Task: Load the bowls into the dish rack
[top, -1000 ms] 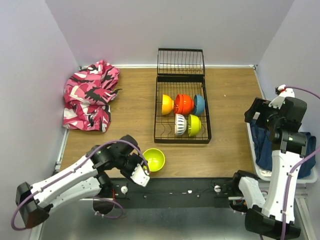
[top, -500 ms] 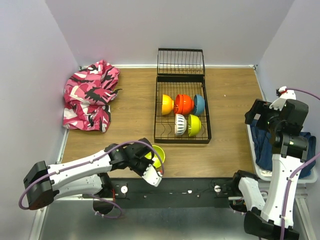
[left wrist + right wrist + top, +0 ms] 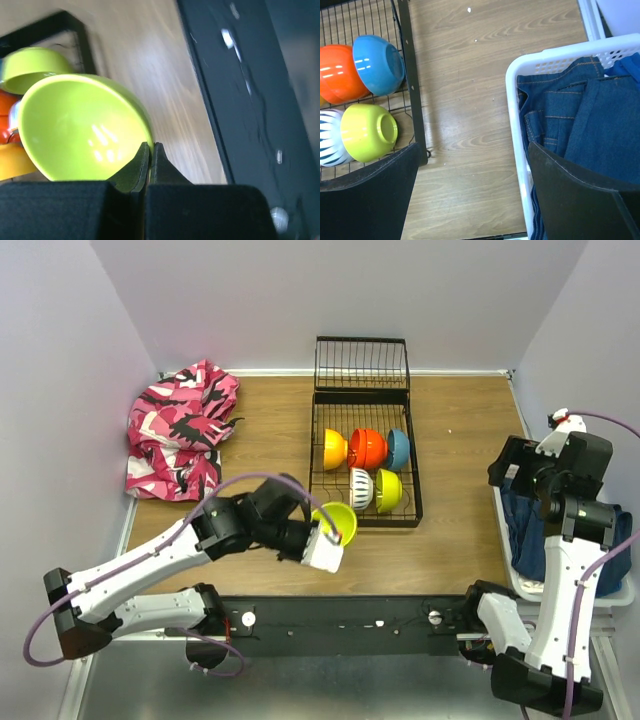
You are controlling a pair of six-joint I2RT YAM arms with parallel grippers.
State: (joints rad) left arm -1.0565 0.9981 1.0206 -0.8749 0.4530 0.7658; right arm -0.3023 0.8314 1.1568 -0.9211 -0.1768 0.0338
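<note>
Left fingers (image 3: 134, 170) astride lime bowl (image 3: 80, 130) rim

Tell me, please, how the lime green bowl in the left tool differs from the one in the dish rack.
The held bowl is pinched at its rim by the left tool, at the near edge of the dish rack; the racked bowl lies free inside it. The held bowl shows its hollow from above; the racked bowl lies on its side, showing its outside. Both are glossy lime green.
</note>
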